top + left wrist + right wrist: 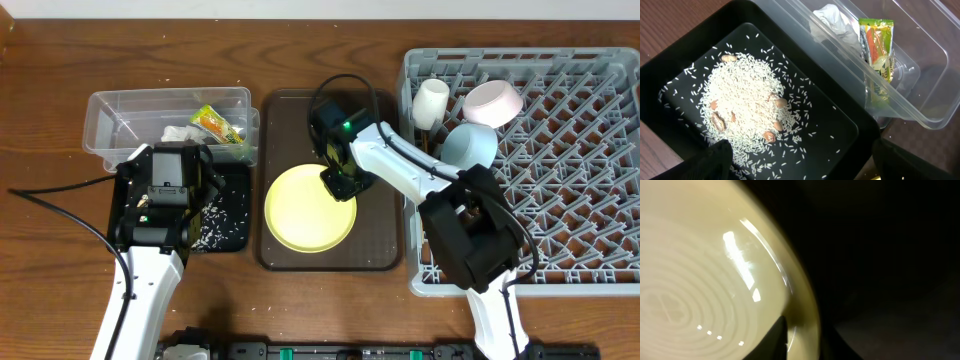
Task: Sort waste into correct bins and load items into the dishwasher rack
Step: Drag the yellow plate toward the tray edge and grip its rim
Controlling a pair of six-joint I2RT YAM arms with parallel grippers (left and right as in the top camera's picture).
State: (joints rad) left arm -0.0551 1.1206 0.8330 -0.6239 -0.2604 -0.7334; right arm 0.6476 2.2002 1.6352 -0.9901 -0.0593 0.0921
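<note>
Plate (305, 210) lies flat on brown tray (290, 120) | right tool (340, 183) at its rim, cannot tell if pinching | left tool (801, 150) spread wide above rice (745, 105) in black tub (840, 125) | wrapper (876, 45) in clear tub (925, 55)

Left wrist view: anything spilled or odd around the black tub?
Nothing spilled: the loose white rice grains lie heaped inside the shallow black rectangular tub, strays included. Only oddity: several tan, nut-like pieces mixed into the heap.
</note>
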